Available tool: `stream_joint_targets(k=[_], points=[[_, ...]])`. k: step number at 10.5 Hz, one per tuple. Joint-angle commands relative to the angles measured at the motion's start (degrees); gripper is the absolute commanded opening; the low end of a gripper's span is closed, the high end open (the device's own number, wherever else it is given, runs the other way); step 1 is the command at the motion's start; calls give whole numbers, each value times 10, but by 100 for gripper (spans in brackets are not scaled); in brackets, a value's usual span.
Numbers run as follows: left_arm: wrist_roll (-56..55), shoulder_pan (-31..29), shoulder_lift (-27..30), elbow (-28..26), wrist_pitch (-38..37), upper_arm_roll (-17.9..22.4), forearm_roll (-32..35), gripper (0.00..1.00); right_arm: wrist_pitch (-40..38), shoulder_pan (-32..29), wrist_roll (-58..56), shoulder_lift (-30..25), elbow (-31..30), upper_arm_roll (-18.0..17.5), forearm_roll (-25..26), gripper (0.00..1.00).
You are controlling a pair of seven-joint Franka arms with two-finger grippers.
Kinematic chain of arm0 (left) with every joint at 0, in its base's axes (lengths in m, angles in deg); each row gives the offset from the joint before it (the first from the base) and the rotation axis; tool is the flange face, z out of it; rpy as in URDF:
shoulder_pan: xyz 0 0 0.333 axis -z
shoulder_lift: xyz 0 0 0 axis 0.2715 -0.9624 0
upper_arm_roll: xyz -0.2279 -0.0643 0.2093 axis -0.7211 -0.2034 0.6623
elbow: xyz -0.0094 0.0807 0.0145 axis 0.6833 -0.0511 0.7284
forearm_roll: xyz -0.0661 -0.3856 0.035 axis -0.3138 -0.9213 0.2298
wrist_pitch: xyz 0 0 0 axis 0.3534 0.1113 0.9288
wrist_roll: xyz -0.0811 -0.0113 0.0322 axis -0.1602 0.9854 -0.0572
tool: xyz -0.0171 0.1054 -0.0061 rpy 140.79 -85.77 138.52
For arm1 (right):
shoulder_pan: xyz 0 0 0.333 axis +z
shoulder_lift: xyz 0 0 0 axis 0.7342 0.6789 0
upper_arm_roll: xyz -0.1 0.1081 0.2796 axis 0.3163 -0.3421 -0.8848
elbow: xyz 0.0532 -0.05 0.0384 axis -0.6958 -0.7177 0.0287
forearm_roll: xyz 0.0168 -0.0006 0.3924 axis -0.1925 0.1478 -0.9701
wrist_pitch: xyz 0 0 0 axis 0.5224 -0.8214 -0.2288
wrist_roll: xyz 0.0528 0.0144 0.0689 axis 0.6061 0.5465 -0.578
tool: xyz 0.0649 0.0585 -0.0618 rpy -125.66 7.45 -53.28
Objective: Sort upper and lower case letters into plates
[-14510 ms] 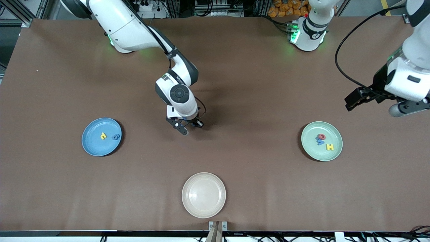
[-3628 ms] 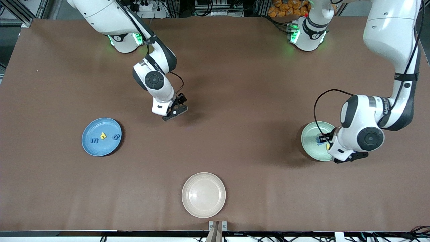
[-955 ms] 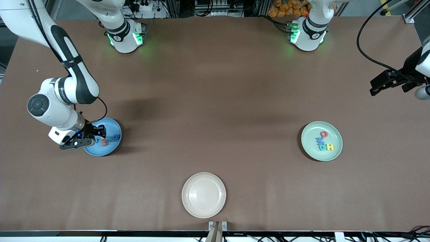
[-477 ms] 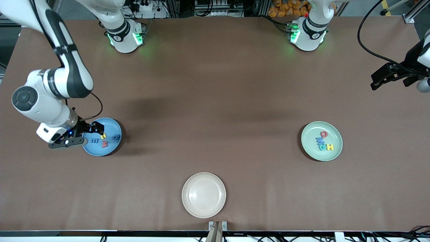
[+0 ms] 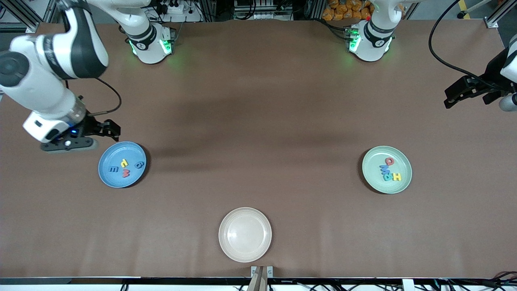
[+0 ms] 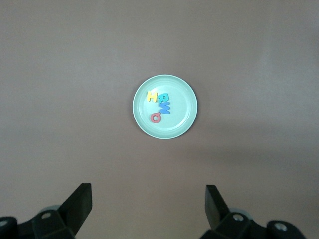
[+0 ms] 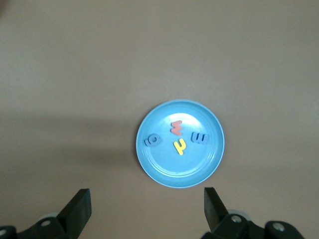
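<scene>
Open brown table (image 5: 258, 121) between the blue plate (image 5: 111, 178) and the mint green plate (image 5: 373, 178). Sole obstacle in the middle: cream-beige plate (image 5: 244, 234), nearest the front camera. Right gripper (image 5: 106, 130) hangs just beside the blue plate's rim.

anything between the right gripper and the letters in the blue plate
Nothing visible. The right gripper, open, hangs above the table beside the blue plate, and the four letters lie uncovered in it. The left gripper, open, waits at its own end.
</scene>
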Motion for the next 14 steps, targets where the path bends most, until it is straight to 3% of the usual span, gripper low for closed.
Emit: stream_joint_targets(k=[1,5,9,14], points=[[6,-4,8,-4,-2,0,-15,100,-80,26,4,4,94,18,-20,100],[8,-8,5,8,-2,3,-13,100,-220,30,-1,5,238,27,-19,100],[13,-5,9,26,-4,3,-12,100,-246,33,-78,5,261,73,-20,100],[14,-7,9,25,-30,2,-51,100,-246,5,-17,10,265,73,-35,100]])
